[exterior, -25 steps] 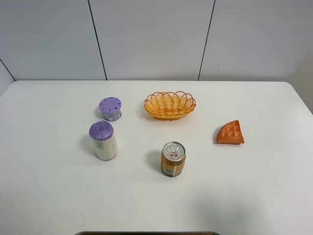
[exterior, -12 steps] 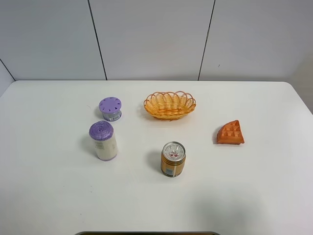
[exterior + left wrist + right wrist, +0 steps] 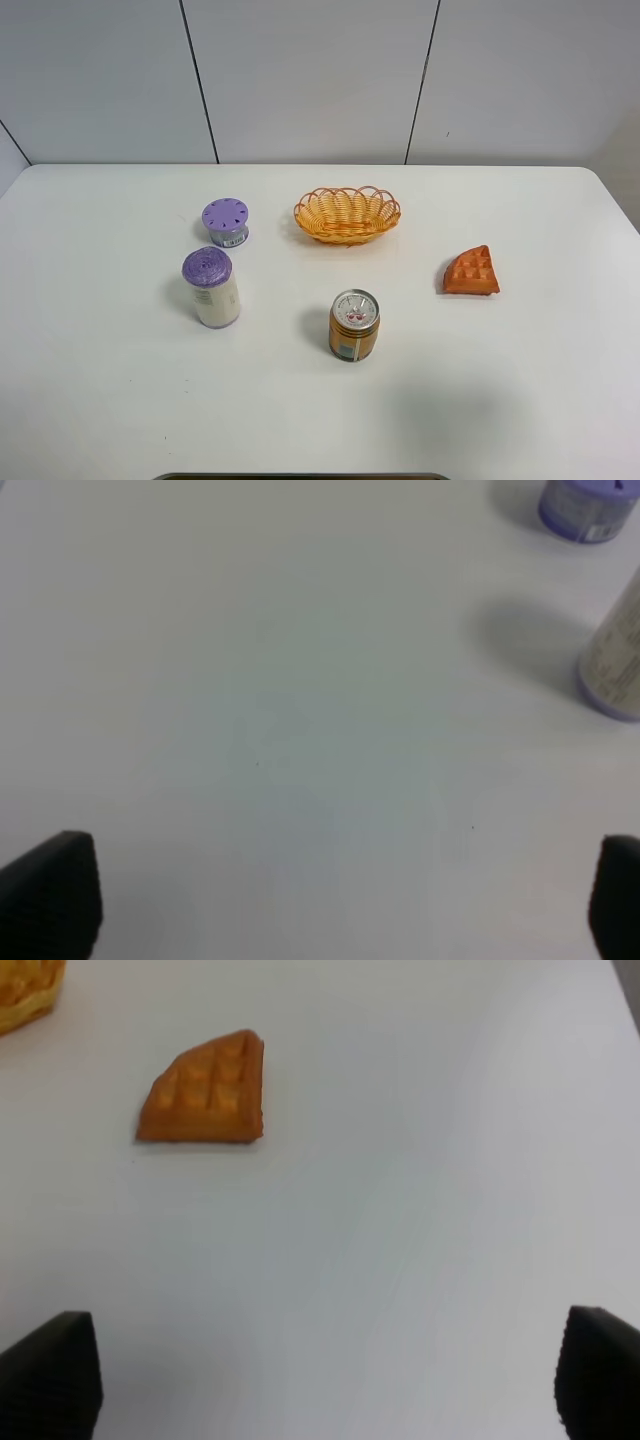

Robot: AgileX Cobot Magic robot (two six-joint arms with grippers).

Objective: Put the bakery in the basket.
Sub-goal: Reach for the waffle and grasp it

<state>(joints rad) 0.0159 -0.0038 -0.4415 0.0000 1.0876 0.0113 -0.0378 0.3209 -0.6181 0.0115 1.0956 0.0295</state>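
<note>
Nothing moved | left fingers point(image 3: 48, 892) wide above table point(image 3: 300, 680) | right fingers point(image 3: 45, 1375) wide, facing bakery point(image 3: 205, 1090) | basket point(image 3: 347, 215) apart

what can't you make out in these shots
Basket: right wrist view, cut off at the frame corner.
Tall cup: left wrist view, blurred, cut by the edge.
Can: high view, label too small to read.
Left end effector and right end effector: only fingertips show, arms out of frame.
</note>
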